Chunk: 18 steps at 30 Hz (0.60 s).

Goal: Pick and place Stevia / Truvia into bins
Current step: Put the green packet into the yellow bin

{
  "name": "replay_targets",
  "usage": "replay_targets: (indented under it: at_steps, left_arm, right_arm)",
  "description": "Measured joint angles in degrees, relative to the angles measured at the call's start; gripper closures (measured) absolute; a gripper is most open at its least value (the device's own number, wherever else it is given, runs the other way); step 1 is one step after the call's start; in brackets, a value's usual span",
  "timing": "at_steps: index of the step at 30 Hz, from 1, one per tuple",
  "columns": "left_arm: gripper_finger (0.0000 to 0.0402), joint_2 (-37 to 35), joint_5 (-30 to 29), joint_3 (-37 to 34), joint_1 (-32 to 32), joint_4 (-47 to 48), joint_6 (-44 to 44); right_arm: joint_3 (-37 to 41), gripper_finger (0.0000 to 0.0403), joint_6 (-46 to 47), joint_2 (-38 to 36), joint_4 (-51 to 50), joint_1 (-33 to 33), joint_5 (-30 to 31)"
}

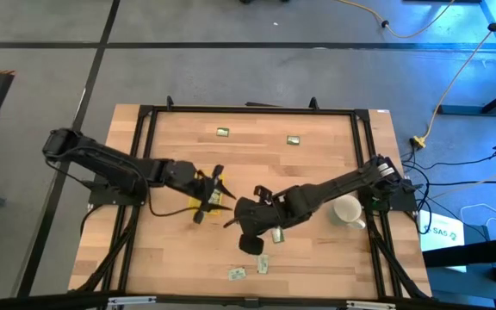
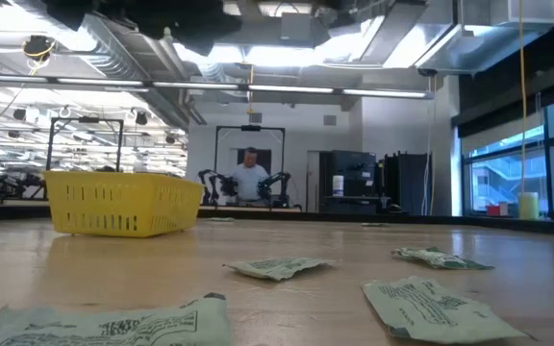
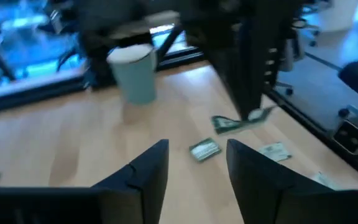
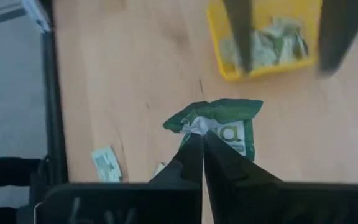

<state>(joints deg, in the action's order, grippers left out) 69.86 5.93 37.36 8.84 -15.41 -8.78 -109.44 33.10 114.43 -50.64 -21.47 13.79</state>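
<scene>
Right wrist view: a green sachet (image 4: 219,124) is pinched at its crumpled edge between the pressed-together fingers of the right gripper (image 4: 201,140), held above the table near the yellow tray (image 4: 263,70). The left gripper (image 3: 197,163), fingers spread, is positioned over the tray.

— How was the light?
— Bright and even from overhead; ceiling strips (image 2: 258,58) glared white in the low view, and the worktop (image 1: 317,164) showed only soft shadows.
— Any blur?
— Both wrist views were smeared. The nearest sachet (image 2: 104,327) in the low view was out of focus, and the windows (image 2: 508,163) were washed out.
</scene>
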Motion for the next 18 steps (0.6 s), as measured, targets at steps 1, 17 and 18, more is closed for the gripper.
replay_targets:
  at_steps: [1,17,18]
  left_arm:
    - [0.0243,0.3,-0.3,0.0,0.8,-0.6,-1.7]
    - [0.0256,0.4,-7.1,0.0,8.1,-5.7,-23.7]
    - [0.0257,0.4,-7.6,0.0,8.3,-5.9,-24.6]
  right_arm:
    - [-0.9,0.0397,-0.9,0.0,-0.1,0.0,0.2]
    - [-3.1,0.0397,-1.4,-0.1,2.5,1.3,-2.7]
    - [-3.1,0.0397,-0.9,-0.1,2.8,1.3,-3.3]
